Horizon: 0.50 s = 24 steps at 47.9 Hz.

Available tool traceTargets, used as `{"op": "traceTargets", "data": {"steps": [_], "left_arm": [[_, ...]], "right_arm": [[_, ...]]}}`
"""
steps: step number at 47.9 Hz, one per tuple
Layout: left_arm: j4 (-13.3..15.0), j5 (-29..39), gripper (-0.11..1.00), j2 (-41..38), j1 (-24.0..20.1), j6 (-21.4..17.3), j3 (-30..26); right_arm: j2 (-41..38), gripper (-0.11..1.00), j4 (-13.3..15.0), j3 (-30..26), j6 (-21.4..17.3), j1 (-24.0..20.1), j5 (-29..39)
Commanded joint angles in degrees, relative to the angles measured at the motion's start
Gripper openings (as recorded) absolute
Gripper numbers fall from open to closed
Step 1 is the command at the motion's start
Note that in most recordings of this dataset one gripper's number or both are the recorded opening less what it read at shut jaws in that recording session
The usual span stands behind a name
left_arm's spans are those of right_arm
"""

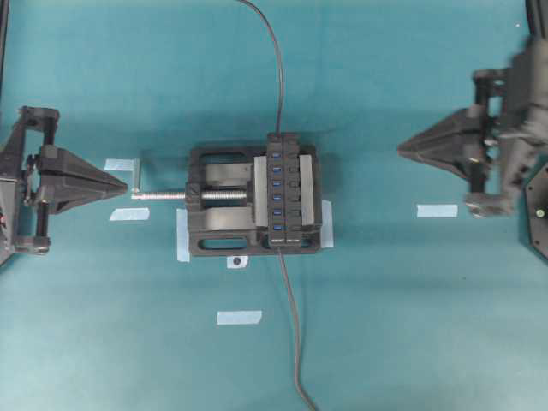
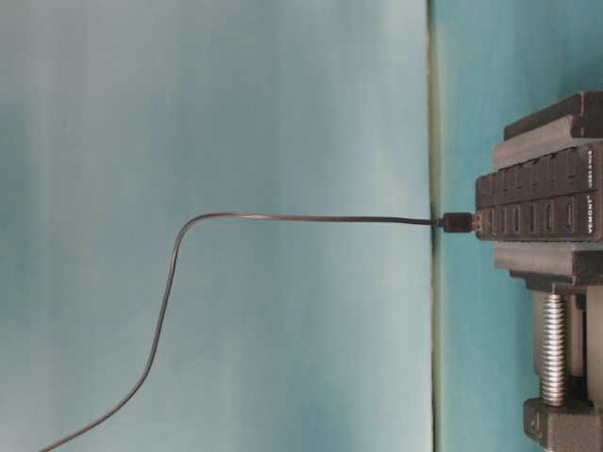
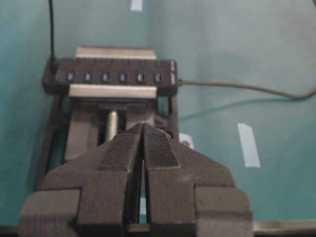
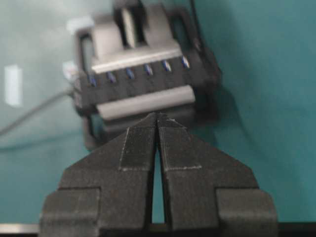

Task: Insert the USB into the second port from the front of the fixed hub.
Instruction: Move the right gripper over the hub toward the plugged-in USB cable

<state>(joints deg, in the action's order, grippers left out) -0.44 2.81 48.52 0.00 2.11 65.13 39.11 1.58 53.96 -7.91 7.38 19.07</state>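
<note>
- The fixed hub (image 1: pixel 287 193) sits in the middle of the overhead view, clamped lengthwise in a black vise (image 1: pixel 214 231). Its row of blue ports faces up, probably so a plug can be pushed in without the hub sliding.
- The USB (image 2: pixel 457 222) lies at the hub's upper end in the overhead view, its tip against the end face. Whether it is seated in a socket there or only resting, I cannot tell. Its thin cable (image 1: pixel 293 325) trails off the top edge.
- The left gripper (image 1: pixel 122 184), at the left edge, has its fingers pressed together on nothing and points at the vise.
- The right gripper (image 1: pixel 402 150), at the upper right, is likewise closed and empty. It is blurred and well apart from the hub.
- Neither holds the plug, so picking it up looks like the step ahead; the jaws must part first.
- A second cable (image 1: pixel 278 77) leaves the hub's lower end.
- The vise screw (image 1: pixel 167 195) juts left, toward the left gripper.
- Pale tape strips (image 1: pixel 437 210) dot the teal bench (image 1: pixel 385 342); nothing lies between either gripper and the hub.
</note>
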Motion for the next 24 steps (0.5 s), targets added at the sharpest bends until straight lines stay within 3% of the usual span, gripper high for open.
{"op": "traceTargets", "data": {"steps": [1,24], "left_arm": [[-0.09,-0.09,0.00,-0.62,0.09,-0.09,-1.85],[-0.09,-0.09,0.00,-1.32,-0.09,0.44,-1.49]], "right_arm": [[-1.49,0.04,0.88,-3.16,1.14,1.05,1.93],[-12.04,0.04,1.14,-9.49,10.37,5.10,3.08]]}}
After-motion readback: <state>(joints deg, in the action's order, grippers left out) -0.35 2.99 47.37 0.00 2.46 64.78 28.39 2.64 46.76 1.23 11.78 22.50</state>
